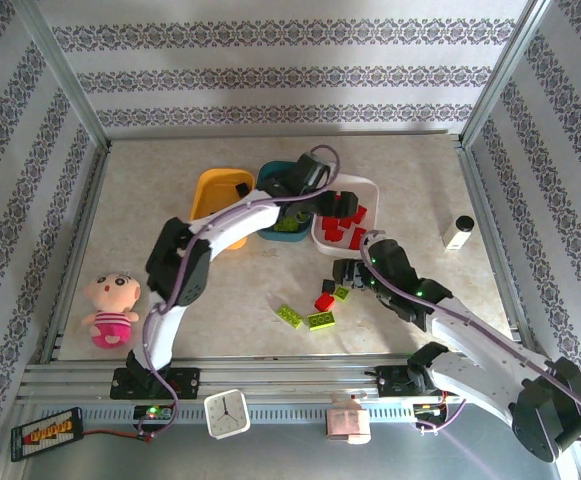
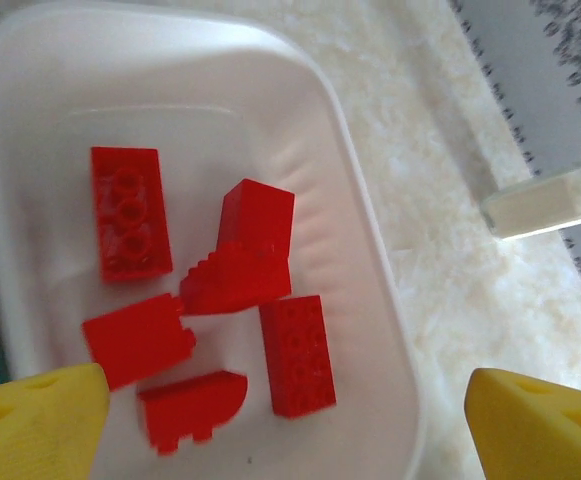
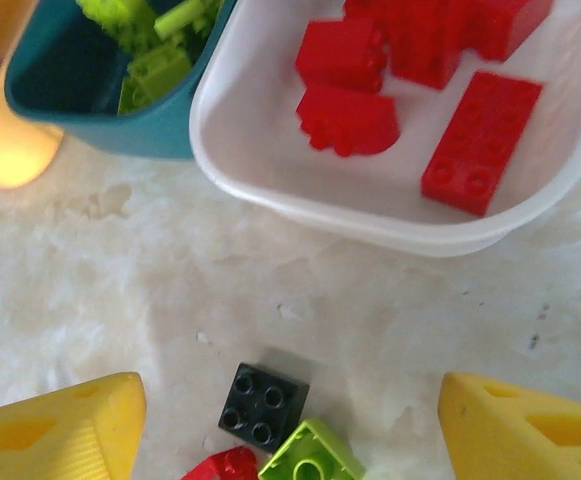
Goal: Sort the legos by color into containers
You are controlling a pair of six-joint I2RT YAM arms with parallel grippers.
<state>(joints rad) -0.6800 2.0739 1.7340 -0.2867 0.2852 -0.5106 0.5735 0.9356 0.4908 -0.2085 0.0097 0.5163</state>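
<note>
Left gripper (image 2: pixel 290 425) wide open, empty, over the white tray (image 2: pixel 370 250) of red legos (image 2: pixel 128 212); right gripper (image 3: pixel 290 430) also spread, empty, above a black lego (image 3: pixel 263 403) on the marbled beige tabletop (image 3: pixel 120 260). Right wrist view catches lime legos (image 3: pixel 155 72) in the teal tray (image 3: pixel 100 125); top view adds the orange-yellow tray (image 1: pixel 210 200) and patterned wallpaper walls (image 1: pixel 270 75).

Red brick (image 3: pixel 222 466) partly off-frame below
</note>
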